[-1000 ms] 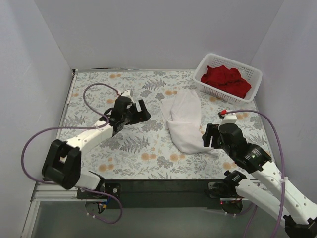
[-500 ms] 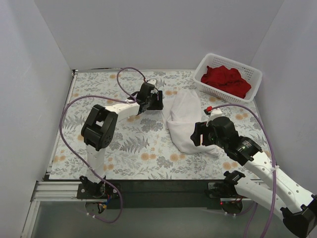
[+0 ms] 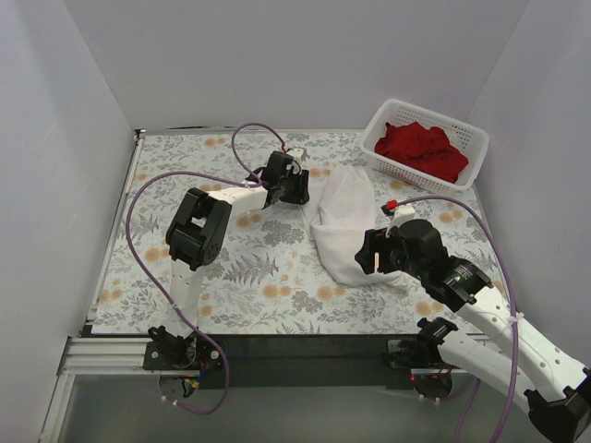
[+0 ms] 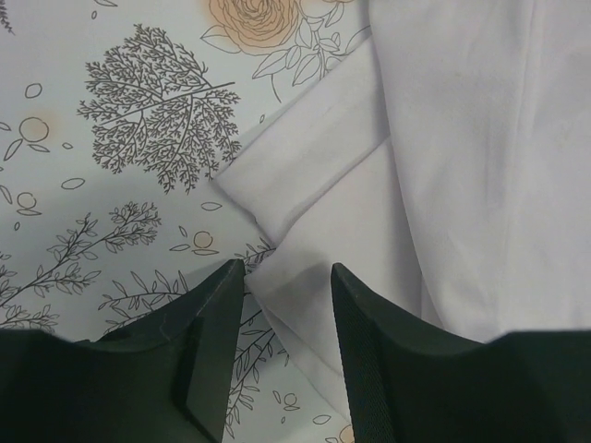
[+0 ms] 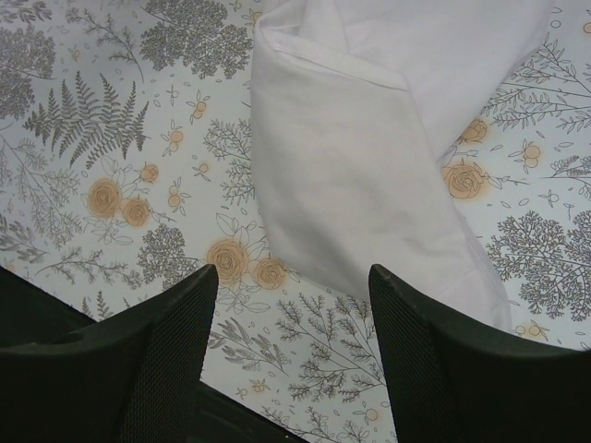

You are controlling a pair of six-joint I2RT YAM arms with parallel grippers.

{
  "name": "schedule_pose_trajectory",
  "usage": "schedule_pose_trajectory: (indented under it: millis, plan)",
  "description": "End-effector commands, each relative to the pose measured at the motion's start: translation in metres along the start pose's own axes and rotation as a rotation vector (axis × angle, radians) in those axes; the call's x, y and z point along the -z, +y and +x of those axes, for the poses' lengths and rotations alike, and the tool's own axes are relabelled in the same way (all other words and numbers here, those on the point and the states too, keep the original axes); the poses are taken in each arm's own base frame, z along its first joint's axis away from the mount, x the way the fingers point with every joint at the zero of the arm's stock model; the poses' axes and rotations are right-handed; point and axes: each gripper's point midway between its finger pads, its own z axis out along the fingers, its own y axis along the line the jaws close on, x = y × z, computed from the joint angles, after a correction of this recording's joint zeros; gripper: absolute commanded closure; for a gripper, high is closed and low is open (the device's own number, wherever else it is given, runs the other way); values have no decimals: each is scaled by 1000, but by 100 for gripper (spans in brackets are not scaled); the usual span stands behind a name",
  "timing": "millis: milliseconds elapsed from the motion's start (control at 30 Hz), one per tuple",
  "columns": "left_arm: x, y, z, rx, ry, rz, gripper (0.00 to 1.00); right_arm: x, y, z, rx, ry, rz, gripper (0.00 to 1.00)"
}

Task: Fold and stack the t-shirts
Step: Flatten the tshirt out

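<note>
The white t-shirt (image 3: 343,224) lies crumpled lengthwise on the floral table right of centre. The deep red t-shirts (image 3: 420,149) are heaped in the white basket (image 3: 406,175) at the back right. My left gripper (image 3: 303,192) is open at the white shirt's upper left edge. In the left wrist view (image 4: 286,272) a folded corner of the shirt (image 4: 443,166) lies between its fingers. My right gripper (image 3: 367,254) is partly open over the shirt's near end. In the right wrist view (image 5: 291,272) it hovers just short of the shirt's hem (image 5: 351,157).
The floral tablecloth (image 3: 231,268) covers the table. Purple cables loop over the left half by the left arm. White walls close in the left, back and right sides. The table's black front edge runs along the bottom.
The left arm has swung from the table's left-centre up and right to the white shirt's edge. The right gripper has shifted a little forward and left toward the shirt's near end.
</note>
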Motion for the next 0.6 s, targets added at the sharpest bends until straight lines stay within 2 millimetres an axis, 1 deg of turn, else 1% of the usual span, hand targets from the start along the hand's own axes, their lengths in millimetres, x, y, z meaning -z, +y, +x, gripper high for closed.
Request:
schedule_pose_trajectory:
  millis: [0, 67, 100, 167, 200, 233, 267, 300, 333, 367, 400, 433, 467, 500, 533, 567]
  plan:
    - [-4, -7, 4, -13, 42, 77, 59, -3, 1, -6, 13, -27, -8, 28]
    - [-2, -9, 6, -5, 51, 96, 62, -3, 0, -5, 10, -29, -4, 28]
    - [-1, -11, 9, -2, 60, 105, 69, -4, -1, -5, 11, -28, 2, 28]
    - [3, -9, 6, 4, 52, 94, 86, -6, -2, -7, 29, -24, 11, 28]
    - [6, -7, 4, 8, 53, 86, 98, -9, -4, -7, 38, -17, 23, 28]
    - [15, -4, -6, 10, 34, 68, 100, -10, -5, -10, 45, -17, 33, 28]
    - [21, -1, -8, 19, 29, 53, 100, -14, -7, -10, 54, -5, 46, 28]
    - [37, 2, -26, 22, -16, 23, 100, -15, -8, -14, 60, -12, 58, 28]
    - [47, 0, -35, 27, -38, 25, 100, -19, -9, -12, 66, 2, 64, 28]
    - [57, 7, -41, 36, -52, -21, 100, -20, -8, -18, 74, -7, 68, 27]
    - [70, 11, -49, 50, -70, -48, 100, -26, -9, -16, 82, 16, 75, 27]
    - [81, 13, -49, 53, -73, -74, 100, -29, -9, -19, 92, 14, 78, 27]
    - [107, 15, -62, 52, -107, -119, 100, -35, -10, -18, 103, 32, 89, 27]
    - [120, 14, -64, 58, -117, -131, 100, -38, -10, -22, 108, 31, 93, 26]
    - [132, 19, -64, 60, -129, -165, 100, -41, -11, -24, 116, 34, 100, 26]
    - [143, 26, -46, 63, -103, -203, 100, -49, -14, -22, 128, 54, 115, 25]
